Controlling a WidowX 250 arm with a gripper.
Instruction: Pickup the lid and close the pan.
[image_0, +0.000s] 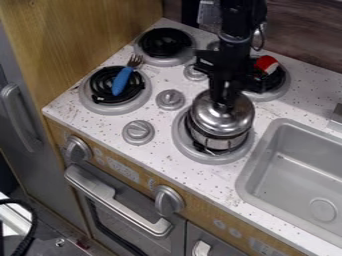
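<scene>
The counter (304, 90) is pale and hard-looking, scattered with dark specks, and carries the whole stove top. Set into it is the sink (294, 160), a smooth grey basin with rounded corners; below, wood-grain panelling frames the oven door (107, 212) and its thick silvery bar handle. The black arm (234, 55) hangs from the top edge, its tool (224, 104) right over the middle of the cookware; whether the tool is apart, together or clamped on the lid's top, I cannot tell.

Beneath is the burner (212, 159) nearest the sink, a round grey ring with a black coil. The pan (217, 143) sits on it, a squat metal cylinder with shiny, upright sides. Its lid (220, 120), a polished shallow dome, lies over the mouth, seemingly resting on the rim, so the closing looks all but done. What remains, I judge, is to make sure it is seated evenly, free the tool if it has hold, and lift clear without dragging the lid askew.

Smaller still are the fork (123, 80), blue-handled with metal tines, lying across another burner, and a red-and-white object (266, 63) behind the arm.
</scene>
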